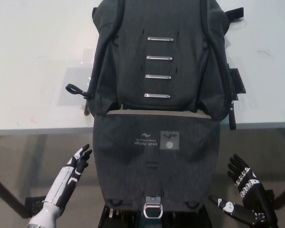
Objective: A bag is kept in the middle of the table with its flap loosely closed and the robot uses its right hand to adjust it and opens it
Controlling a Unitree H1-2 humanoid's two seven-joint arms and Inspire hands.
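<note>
Bag (pixel 161 71): one, dark grey, lying on the white worktop (pixel 33 61), its flap (pixel 156 161) hanging over the near edge. Between the two hands hangs that flap; the black right robot hand (pixel 242 192) is just beside it, spread and empty. The white left robot hand (pixel 73 168) rests opposite, also spread and empty.

Looked like lab or robot test bench, not home. Plain pale table (pixel 38 61) with bare smooth top and thin edge; dark metal leg with perforated foot bracket (pixel 35 204) below table's near-left edge. Grey-brown smooth floor (pixel 19 161) below table's front edge. Single dark grey backpack (pixel 156 61) at table's middle, flap (pixel 154 166) hanging over table's front edge.
</note>
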